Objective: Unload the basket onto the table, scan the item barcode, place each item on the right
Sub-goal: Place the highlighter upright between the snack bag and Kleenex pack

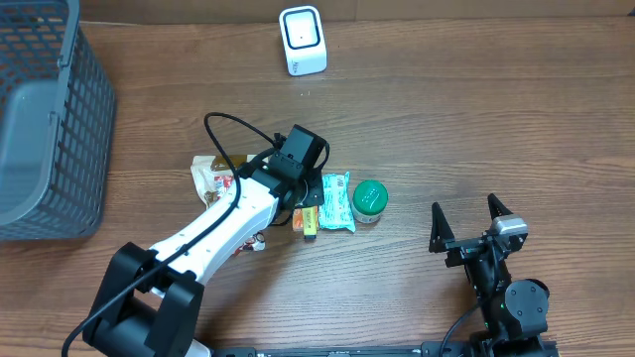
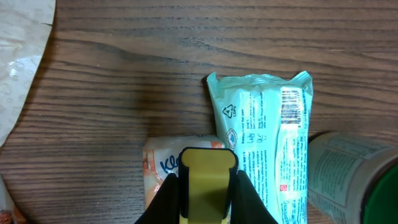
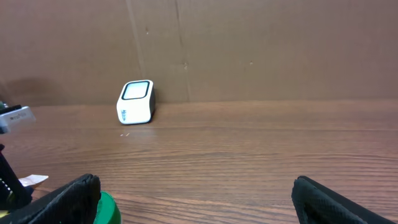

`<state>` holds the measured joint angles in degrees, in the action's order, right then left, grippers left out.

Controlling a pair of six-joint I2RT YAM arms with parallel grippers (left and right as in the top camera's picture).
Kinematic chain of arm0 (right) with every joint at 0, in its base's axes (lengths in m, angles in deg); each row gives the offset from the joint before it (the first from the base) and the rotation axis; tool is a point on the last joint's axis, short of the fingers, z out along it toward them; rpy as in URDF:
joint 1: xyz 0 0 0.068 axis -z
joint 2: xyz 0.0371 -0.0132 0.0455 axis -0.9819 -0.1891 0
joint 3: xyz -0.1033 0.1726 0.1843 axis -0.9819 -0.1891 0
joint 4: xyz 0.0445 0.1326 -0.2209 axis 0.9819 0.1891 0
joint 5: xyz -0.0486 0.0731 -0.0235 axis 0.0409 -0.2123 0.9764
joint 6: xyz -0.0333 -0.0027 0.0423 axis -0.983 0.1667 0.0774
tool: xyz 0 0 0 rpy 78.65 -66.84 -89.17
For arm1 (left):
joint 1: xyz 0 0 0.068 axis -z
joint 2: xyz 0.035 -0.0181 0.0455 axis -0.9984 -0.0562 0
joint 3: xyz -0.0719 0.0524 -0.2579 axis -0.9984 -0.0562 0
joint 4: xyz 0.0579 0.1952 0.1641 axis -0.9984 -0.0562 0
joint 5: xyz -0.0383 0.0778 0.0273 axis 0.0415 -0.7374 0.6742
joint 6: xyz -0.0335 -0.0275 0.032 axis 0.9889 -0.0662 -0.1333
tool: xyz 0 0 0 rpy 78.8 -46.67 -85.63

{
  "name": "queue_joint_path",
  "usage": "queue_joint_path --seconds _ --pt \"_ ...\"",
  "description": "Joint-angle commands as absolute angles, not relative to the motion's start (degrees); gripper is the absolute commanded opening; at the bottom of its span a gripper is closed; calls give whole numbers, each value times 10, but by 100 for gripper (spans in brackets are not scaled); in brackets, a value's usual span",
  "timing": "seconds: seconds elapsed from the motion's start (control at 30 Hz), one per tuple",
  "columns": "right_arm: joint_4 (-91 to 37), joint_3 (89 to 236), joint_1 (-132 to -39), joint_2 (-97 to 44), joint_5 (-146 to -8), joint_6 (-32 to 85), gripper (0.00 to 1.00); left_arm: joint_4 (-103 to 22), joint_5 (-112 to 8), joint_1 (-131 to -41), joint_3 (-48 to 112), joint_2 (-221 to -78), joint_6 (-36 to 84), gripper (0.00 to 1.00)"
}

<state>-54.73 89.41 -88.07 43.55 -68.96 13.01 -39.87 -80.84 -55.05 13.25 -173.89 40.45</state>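
Pinching the yellow bar [image 2: 208,168] narrowly, the left tool [image 2: 208,200] risks it slipping on lifting, or dragging the pale green packet [image 2: 267,137] just beside it; the right tool [image 1: 468,226] gapes wide.

Shop checkout: barcode scanner [image 1: 303,40], basket [image 1: 50,119].

In the overhead view a basket [image 1: 45,119] fills the upper left and a scanner [image 1: 302,40] sits at top centre of the desk [image 1: 476,119]. At centre, left to right: bag [image 1: 206,175], small bar [image 1: 308,223], pouch [image 1: 337,201], jar [image 1: 370,198] just beside it.
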Motion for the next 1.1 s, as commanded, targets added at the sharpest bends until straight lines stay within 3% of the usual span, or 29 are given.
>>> queue_joint_path --seconds 0.0,0.13,0.23,0.33,0.4,0.47,0.77,0.87,1.07 --pt "-551 888 -877 441 -687 135 100 -396 -830 -554 134 -1744 412 9" --pt "-551 888 -877 441 -687 135 100 -396 -843 -554 134 -1744 412 17" --pt "-551 888 -877 441 -687 135 100 -394 -845 -554 134 -1744 412 32" --pt "-551 888 -877 441 -686 135 100 -388 -845 -554 136 -1744 400 54" --pt "-551 888 -877 441 -686 135 100 -393 -844 -554 146 -1744 388 58" --pt "-551 888 -877 441 -687 135 100 -413 -840 -554 161 -1743 386 57" --pt "-551 888 -877 441 -686 135 100 -538 -765 -552 197 -1743 386 39" --pt "-551 888 -877 441 -686 135 100 -580 -764 -550 196 -1743 387 39" --pt "-551 888 -877 441 -686 135 100 -593 -760 -536 184 -1744 389 29"
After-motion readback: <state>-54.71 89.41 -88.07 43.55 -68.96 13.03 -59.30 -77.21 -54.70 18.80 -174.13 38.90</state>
